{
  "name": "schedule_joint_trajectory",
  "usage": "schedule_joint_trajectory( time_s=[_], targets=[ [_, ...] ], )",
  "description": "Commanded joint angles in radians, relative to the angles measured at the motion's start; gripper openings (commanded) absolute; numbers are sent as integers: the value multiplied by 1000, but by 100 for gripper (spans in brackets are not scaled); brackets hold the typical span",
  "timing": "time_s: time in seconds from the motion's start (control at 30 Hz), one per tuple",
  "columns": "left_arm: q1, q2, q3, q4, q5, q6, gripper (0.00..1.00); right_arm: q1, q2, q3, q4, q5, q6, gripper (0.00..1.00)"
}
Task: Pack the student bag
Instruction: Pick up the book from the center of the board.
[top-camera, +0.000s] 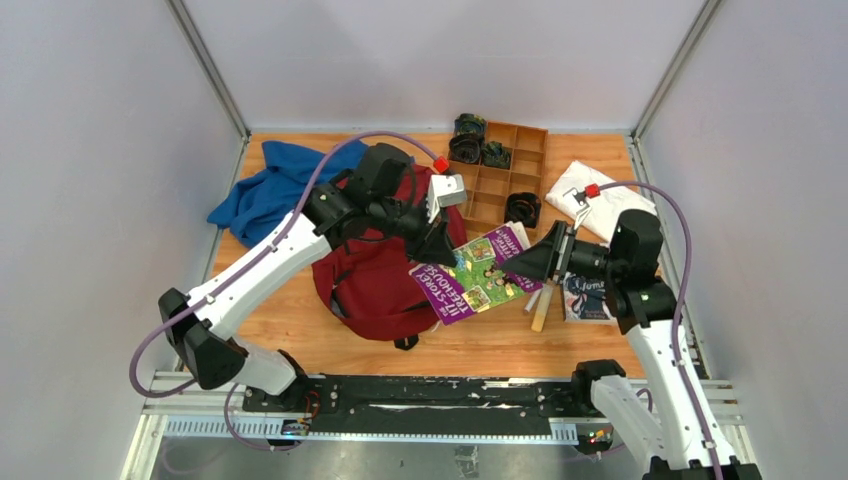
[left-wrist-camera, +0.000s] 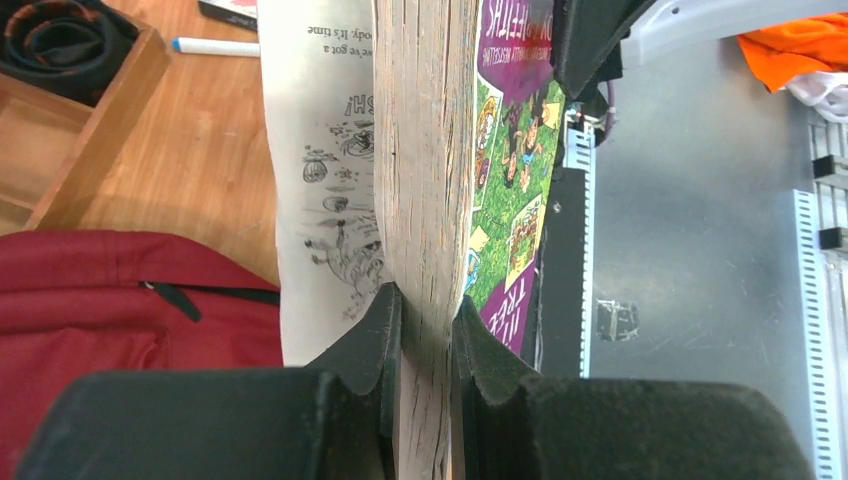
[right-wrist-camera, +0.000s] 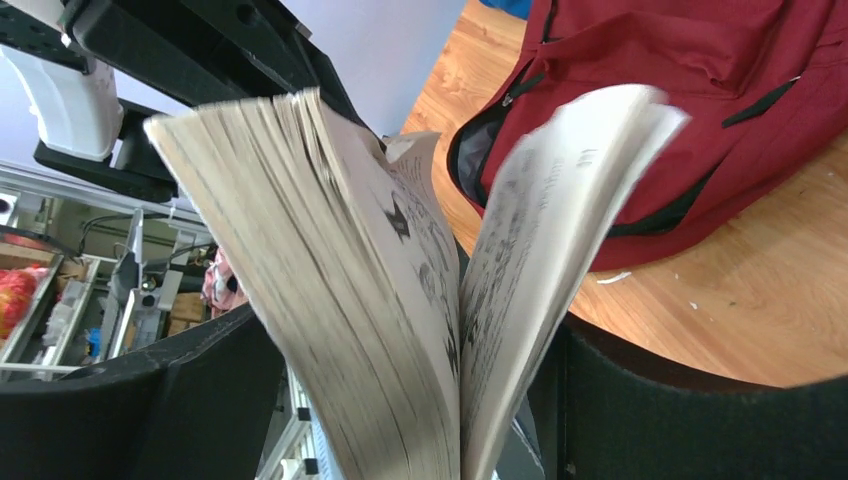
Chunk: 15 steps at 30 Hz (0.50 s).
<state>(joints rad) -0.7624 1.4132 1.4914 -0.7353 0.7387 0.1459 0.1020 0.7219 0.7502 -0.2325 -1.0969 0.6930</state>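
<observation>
Student bag (top-camera: 370, 290): dark red backpack with black zips, lying on the wooden table (top-camera: 500, 345) left of centre, under the left arm. The blue cloth (top-camera: 275, 190) touches its far-left side. The right wrist view shows one zipped opening gaping.
Book (top-camera: 480, 275): thick paperback with a purple and green illustrated cover, held between the two arms just right of the bag. In the top view its left edge overlaps the bag's right side.
Left gripper (left-wrist-camera: 425, 335): both fingers are clamped tight against the book's page block, one on each side.
Right gripper (top-camera: 548, 262): at the book's right edge with its jaws spread wide. The pages fan out loosely between them in two sheaves, and I cannot tell whether either finger presses the paper.
Wooden compartment tray (top-camera: 520, 165): at the far side of the table, with dark rolled items (top-camera: 465, 150) in several cells.
White garment (top-camera: 600, 190): far right, beside the tray.
</observation>
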Motion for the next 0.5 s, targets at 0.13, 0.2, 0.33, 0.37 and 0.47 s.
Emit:
schedule_joint_trajectory(
  time_s=[0.13,0.2,0.33,0.37,0.47],
  targets=[
    [3,47,7,51,113,-6,0,64,32,-2,104,-42,20,69],
    [3,68,12,51,112,-4,0,87,43,-3,99,-44,20,58],
    [3,117,42,49,99,-5,0,124,59,-4,31,-12,-15,13],
    [3,128,59,38,94,-4,0,123,59,-8,11,-4,-24,2],
    [3,152,101,14,43,-14,0,123,54,-19,-41,46,-47,0]
  ],
)
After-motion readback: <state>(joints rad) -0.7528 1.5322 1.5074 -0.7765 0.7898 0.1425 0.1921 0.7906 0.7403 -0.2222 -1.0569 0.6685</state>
